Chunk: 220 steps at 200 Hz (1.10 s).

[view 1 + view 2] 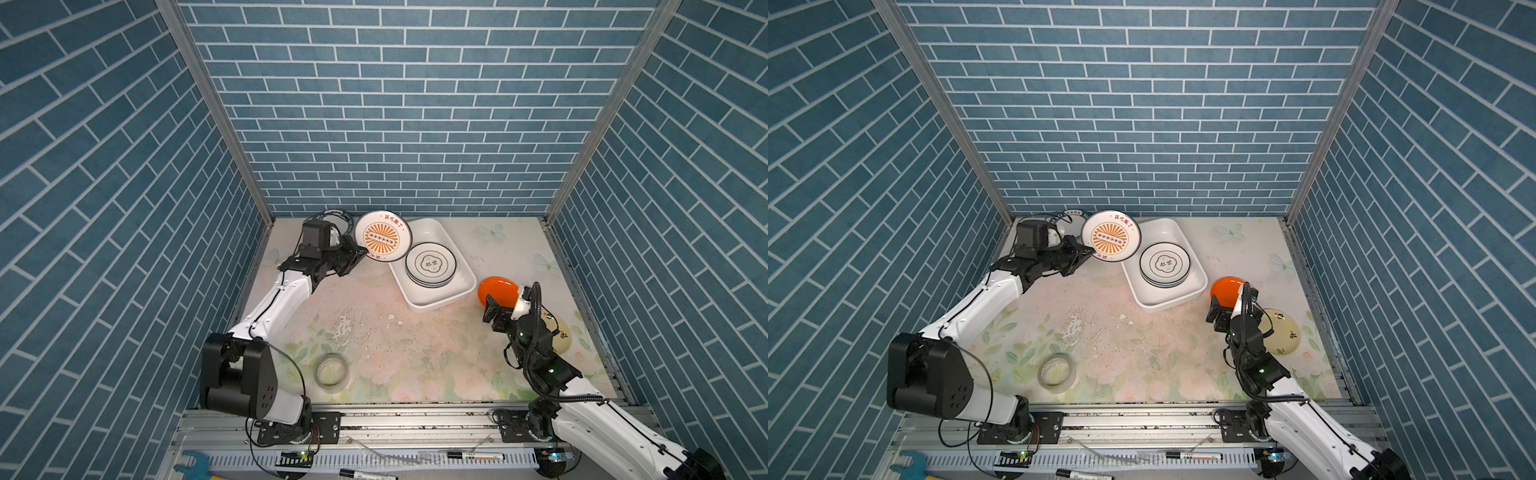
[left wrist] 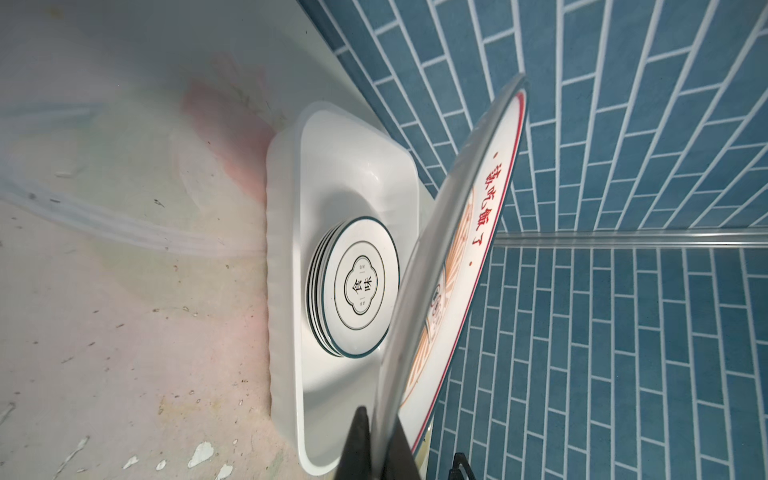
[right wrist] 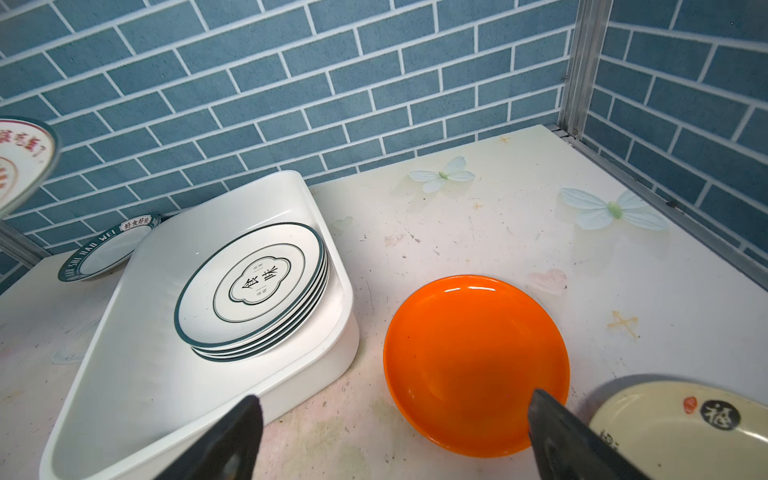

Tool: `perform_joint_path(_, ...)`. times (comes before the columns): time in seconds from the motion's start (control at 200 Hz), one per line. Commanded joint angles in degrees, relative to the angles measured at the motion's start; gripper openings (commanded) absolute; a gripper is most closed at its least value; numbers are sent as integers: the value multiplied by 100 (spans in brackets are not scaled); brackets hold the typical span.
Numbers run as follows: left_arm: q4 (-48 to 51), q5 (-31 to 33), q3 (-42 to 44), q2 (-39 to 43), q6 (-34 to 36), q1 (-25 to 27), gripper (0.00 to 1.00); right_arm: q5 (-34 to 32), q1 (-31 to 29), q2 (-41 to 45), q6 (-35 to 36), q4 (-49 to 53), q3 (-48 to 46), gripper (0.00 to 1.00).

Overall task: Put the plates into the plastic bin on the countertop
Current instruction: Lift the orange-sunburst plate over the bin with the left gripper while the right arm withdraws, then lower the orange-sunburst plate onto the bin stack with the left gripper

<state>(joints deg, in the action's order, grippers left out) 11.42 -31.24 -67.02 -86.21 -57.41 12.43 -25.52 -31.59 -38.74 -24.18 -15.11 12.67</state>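
Orange-sunburst plate (image 1: 382,237) is hanging tilted at the far corner of the plastic bin (image 1: 436,305), its rim pinched in the almost closed left gripper (image 1: 360,252). Probably it is needing lowering onto the stacked plates (image 1: 431,264) inside. Right gripper (image 3: 395,397) is hovering wide open, empty, by the plain orange plate (image 3: 473,361).

Mock kitchen booth in a robotics lab.
Three walls (image 1: 415,104) are papered with blue brick print and framed by aluminium posts (image 1: 216,108); a flower-printed countertop (image 1: 415,340) is edged by a metal rail (image 1: 415,417) to which robot arms (image 1: 282,299) are bolted.
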Motion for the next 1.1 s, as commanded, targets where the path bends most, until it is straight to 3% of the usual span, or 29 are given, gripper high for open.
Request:
perform_joint_path(0.0,-92,48,-407,-346,210,257,6,-165,16,142,153,-228,-132,99)
perform_joint_path(0.37,-223,71,-1544,-1953,248,1055,5,-353,14,-32,107,-278,-159,99)
perform_joint_path(1.095,-190,-120,-2360,-3420,-12,1378,6,-385,13,-328,92,-141,3,99)
